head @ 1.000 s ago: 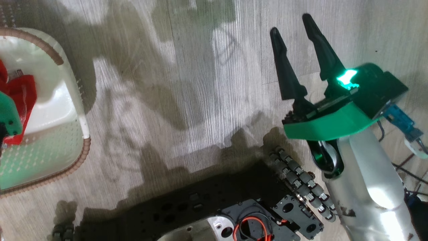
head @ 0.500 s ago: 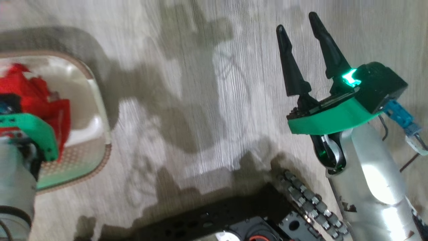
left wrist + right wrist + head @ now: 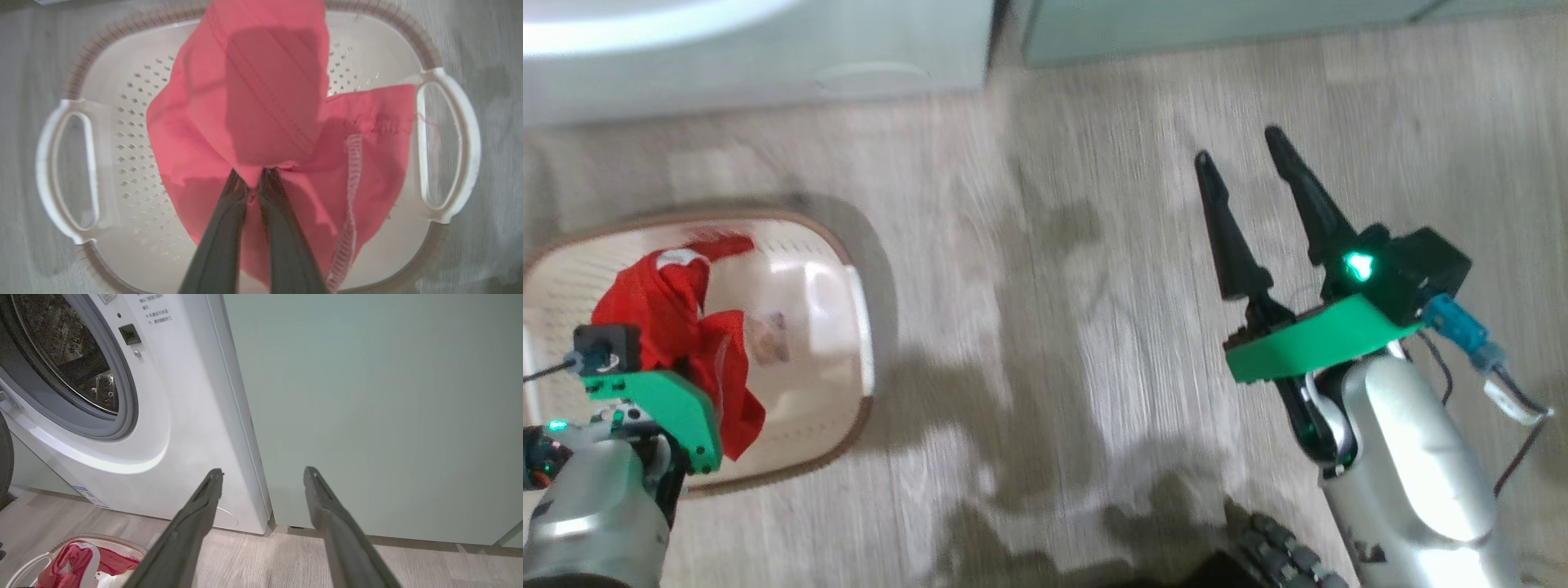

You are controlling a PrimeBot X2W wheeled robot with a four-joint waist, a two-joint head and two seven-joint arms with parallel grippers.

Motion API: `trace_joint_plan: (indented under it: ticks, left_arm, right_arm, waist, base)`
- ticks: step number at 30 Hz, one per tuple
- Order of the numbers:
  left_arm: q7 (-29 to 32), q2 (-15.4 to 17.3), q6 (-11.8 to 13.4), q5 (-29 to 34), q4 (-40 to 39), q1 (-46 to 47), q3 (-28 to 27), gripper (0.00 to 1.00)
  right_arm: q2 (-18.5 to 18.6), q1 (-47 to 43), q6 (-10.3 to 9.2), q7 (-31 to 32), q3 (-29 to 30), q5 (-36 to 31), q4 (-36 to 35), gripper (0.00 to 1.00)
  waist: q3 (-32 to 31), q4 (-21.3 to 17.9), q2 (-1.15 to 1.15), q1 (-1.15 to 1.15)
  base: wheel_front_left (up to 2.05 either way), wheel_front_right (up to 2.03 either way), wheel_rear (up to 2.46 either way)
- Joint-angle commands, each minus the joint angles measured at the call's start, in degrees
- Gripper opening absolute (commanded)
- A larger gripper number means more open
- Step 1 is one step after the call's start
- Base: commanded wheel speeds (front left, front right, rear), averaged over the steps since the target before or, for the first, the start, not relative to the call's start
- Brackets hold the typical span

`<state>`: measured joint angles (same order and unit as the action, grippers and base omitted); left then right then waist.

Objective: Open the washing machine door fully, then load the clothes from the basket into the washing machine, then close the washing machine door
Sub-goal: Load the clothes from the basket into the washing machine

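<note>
A: Left gripper (image 3: 251, 176)?
B: Fingers nearly pressed together, pinching a fold of the red clothes (image 3: 269, 98). The cloth bunches at the tips and drapes off to both sides.

A: Where's the cloth?
B: Over the basket (image 3: 427, 53), hanging from the pinch. The head view shows red trailing across the inside. The basket sits on the floor (image 3: 1054, 343), near the front of the washing machine (image 3: 171, 416).

A: Right gripper (image 3: 1235, 145)?
B: Spread wide, holding nothing, over bare floor well apart from the basket. Its wrist view faces the washing machine and the pale green cabinet (image 3: 367, 396) beside it.

A: Door?
B: The mouth is uncovered and the steel drum (image 3: 77, 355) is visible. A dark curved edge at the far left of that view may be the door. Can't tell how far it's swung.

A: Handling?
B: Light, soft, floppy, I'd judge. No stiffness, so it'll sag and swing from the one pinch point with loose ends trailing. Not fragile. A thin fold could slip out if something catches. The white-stitched hem (image 3: 353, 163) hangs toward the handle (image 3: 449, 134) side and could snag there or on the rim.

A: Grip spot okay?
B: It's a mid-fabric bunch, which looks fine to me. A thick gather holds better than a single-layer edge. Can't tell if one garment or several are in the pinch.

A: Stage?
B: Loading, I'd say. The cloth needs to clear the rim, then go to the drum mouth.
</note>
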<state>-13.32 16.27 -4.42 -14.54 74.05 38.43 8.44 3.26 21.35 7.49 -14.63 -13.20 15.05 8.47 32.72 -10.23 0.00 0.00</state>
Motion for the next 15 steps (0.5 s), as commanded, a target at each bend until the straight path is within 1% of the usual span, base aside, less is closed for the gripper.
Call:
trace_joint_plan:
  ticks: [1,3,7,10,11,15]
  left_arm:
    - [-1.3,2.0,0.2,0.3,-1.2,-1.4,-1.0,0.00]
    - [-1.6,1.8,0.8,0.6,-2.9,-2.1,-0.9,0.00]
    - [-1.6,1.6,1.9,1.0,-11.0,-5.0,-1.8,0.00]
    - [-1.7,1.1,1.7,1.3,-15.3,-8.0,-2.6,0.00]
    - [-1.7,1.1,1.7,1.3,-15.3,-8.0,-2.6,0.00]
    - [-1.7,0.6,1.7,2.5,-21.2,-11.5,-3.3,0.00]
  right_arm:
    - [-0.4,-2.2,0.00,-0.4,-0.7,-0.7,-1.0,1.00]
    - [-0.4,-2.9,0.00,-0.4,-0.5,-0.8,-0.5,1.00]
    - [-0.4,-4.2,0.00,-0.4,-0.1,-0.8,0.1,1.00]
    - [-0.4,-5.2,0.00,-0.4,0.0,-0.7,0.5,1.00]
    - [-0.4,-5.2,0.00,-0.4,0.0,-0.7,0.5,1.00]
    - [-0.4,-6.6,0.00,-0.4,0.2,-0.7,1.0,1.00]
  waist:
    - [-5.1,2.4,0.00,0.00]
    - [-7.1,3.1,0.00,0.00]
    - [-10.5,4.2,0.00,0.00]
    - [-12.8,4.8,0.00,0.00]
    - [-12.8,4.8,0.00,0.00]
    - [-15.7,5.4,0.00,0.00]
  base:
    - [0.00,0.00,0.00]
    - [0.00,0.00,0.00]
    - [0.00,0.00,0.00]
    - [0.00,0.00,0.00]
    - [0.00,0.00,0.00]
    - [0.00,0.00,0.00]
